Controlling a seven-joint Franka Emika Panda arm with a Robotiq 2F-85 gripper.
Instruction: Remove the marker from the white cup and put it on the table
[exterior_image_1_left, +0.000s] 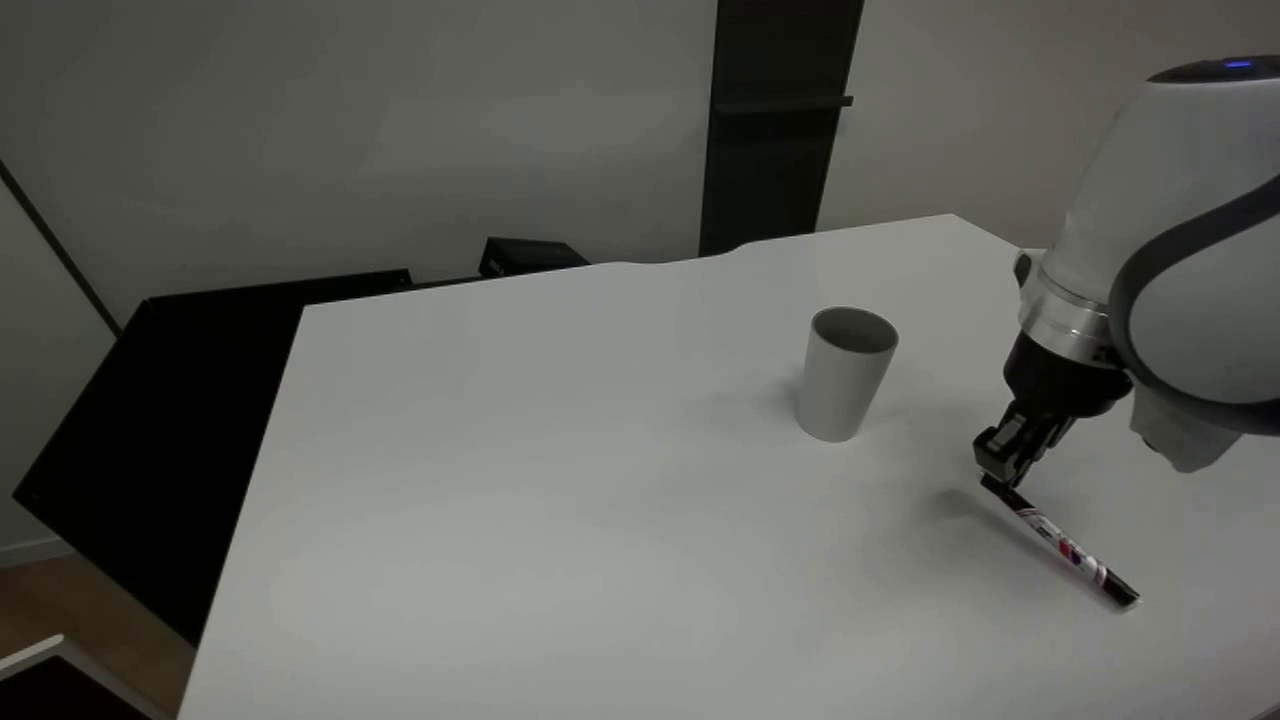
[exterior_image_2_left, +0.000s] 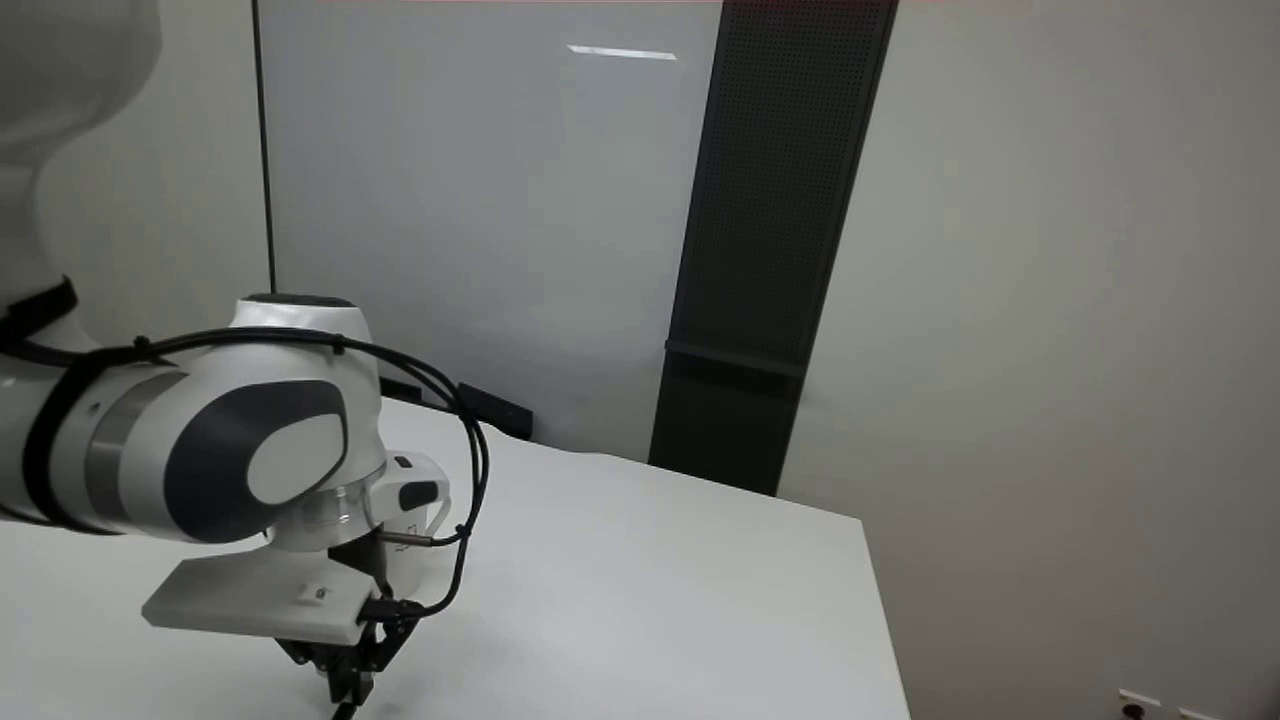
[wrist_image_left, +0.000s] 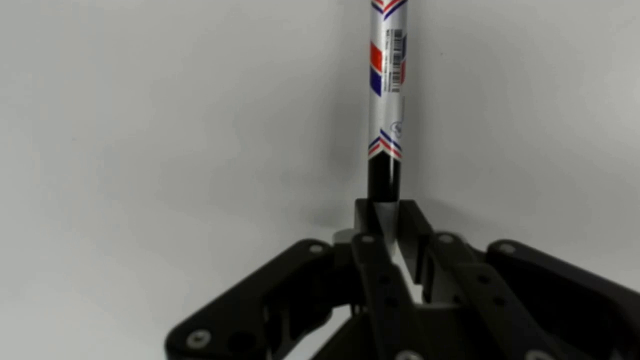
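One broad, flat white tabletop (exterior_image_1_left: 500, 480): spreads from lower left to the right edge in an exterior view.
Plain white handleless cylindrical cup (exterior_image_1_left: 838, 395): right of centre, upright, nothing sticking out of its mouth.
Jaws: farther right, tips down, pinching a slim rod-shaped marker (exterior_image_1_left: 1057, 541) with black ends and a pale barrel printed red and blue; the hold is at its upper-left black end.
Marker's long axis: runs from the jaws to the lower right of that frame, away from the cup, and straight up the wrist view.
Marker's free end: seems the lower one, just over or on the tabletop; I cannot tell which.
Coming move: likely spreading the jaws to let the marker go.
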